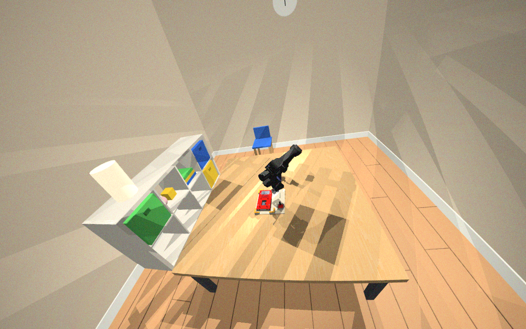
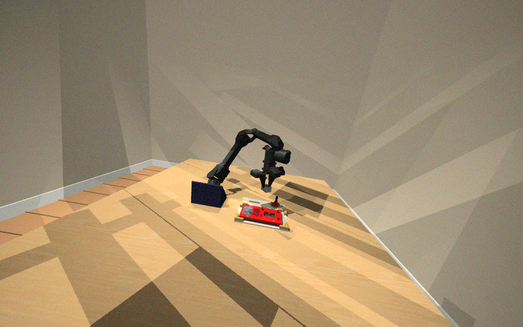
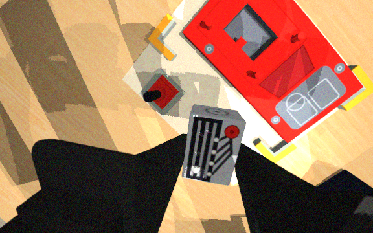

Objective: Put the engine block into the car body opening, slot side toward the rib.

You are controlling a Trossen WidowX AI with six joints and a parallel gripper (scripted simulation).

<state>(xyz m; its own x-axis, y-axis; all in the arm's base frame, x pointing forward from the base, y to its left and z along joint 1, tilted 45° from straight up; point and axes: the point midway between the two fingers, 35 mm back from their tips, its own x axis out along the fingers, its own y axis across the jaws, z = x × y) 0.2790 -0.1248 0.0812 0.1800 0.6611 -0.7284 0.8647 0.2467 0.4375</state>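
My gripper is shut on the grey engine block. In the wrist view the block shows black stripes, pale dots and a round red cap. It hangs above the white board, beside the red car body. The car's square opening is uncovered and empty, up and to the right of the block in the wrist view. A small red rib juts in from the opening's edge. The block's slot side cannot be made out.
A red block with a black stick stands upright on the board, near the held block in the wrist view. Yellow and orange corner brackets stand around the car. The dark blue arm base is beyond the board's end.
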